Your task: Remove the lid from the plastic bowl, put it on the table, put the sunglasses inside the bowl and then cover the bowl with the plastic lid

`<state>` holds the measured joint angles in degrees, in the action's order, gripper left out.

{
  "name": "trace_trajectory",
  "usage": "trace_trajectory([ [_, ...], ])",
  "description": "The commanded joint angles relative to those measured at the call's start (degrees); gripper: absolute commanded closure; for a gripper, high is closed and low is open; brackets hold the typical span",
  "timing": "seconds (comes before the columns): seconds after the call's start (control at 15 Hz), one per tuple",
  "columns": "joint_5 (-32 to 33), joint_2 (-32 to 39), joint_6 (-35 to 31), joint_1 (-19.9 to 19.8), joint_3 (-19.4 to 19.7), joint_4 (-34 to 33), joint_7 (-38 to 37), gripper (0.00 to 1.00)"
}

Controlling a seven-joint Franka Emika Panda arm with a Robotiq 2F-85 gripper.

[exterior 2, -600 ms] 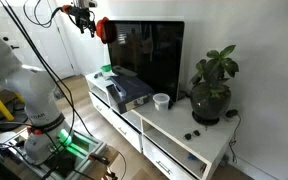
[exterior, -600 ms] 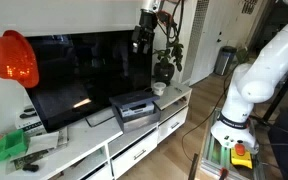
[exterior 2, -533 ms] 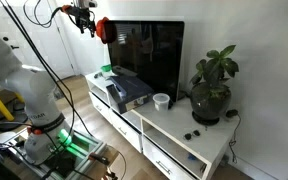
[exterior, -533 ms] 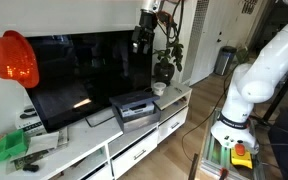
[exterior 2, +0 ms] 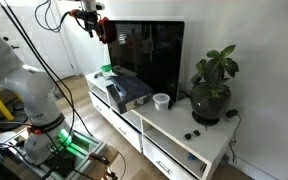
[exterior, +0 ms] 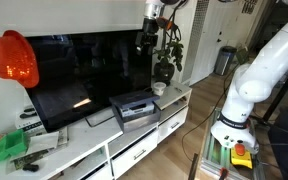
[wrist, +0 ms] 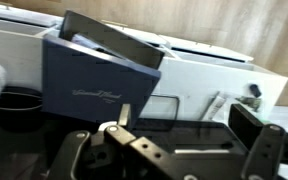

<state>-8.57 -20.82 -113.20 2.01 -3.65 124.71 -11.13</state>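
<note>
The small whitish plastic bowl (exterior: 159, 88) stands on the white table (exterior: 94, 145) between the open grey box and the potted plant (exterior: 164, 66); it also shows in an exterior view (exterior 2: 161, 100). Its lid is too small to make out. Small dark sunglasses (exterior 2: 193, 133) lie on the table (exterior 2: 174, 135) past the plant. My gripper (exterior: 146, 40) hangs high above the table in front of the TV's top edge, also seen in an exterior view (exterior 2: 88, 18). In the wrist view the gripper (wrist: 184, 118) is open and empty above the box (wrist: 94, 85).
A large black TV (exterior: 79, 75) stands along the back of the table. An orange-red round object (exterior: 12, 58) hangs by the TV's far corner. Green items (exterior: 9, 148) lie at one table end. The plant (exterior 2: 212, 90) stands next to the bowl.
The gripper has shifted a little sideways along the TV's top, toward the bowl's side, still high up. Nothing on the table has moved.
</note>
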Motion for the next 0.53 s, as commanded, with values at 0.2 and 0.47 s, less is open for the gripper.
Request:
trace_trajectory([
  [0.2,19.5,4.4,-11.7,-8.2,6.4,7.2,12.4,0.0],
  [0.47,19.5,7.0,-25.2,-10.7,12.0,12.8,17.8,0.0],
])
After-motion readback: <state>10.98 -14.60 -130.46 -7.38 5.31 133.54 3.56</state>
